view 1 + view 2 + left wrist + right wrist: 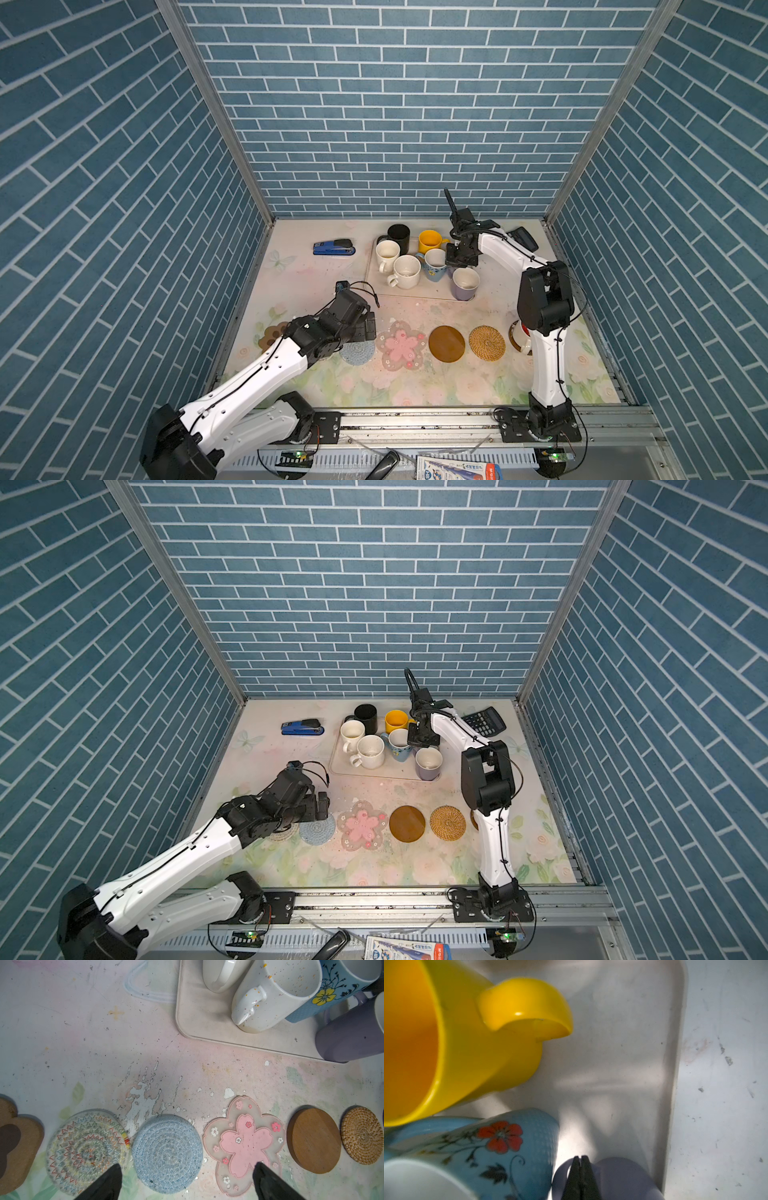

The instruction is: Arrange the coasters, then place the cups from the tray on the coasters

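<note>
Peeling floral tabletop, enclosed by blue brick walls.
The left gripper is held wide at 9 o'clock; the right gripper is closed above the tray at 1 o'clock.

Right arm covers most of the red-and-white cup and its coaster. Left arm hides half the paw coaster. Right wrist view's pretty blurry, and the yellow cup runs off the edge.

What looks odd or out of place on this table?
The table's printed covering is flaked to white patches near the blue woven coaster. A blue stapler left of the tray and a black calculator to its right seem to belong elsewhere.
</note>
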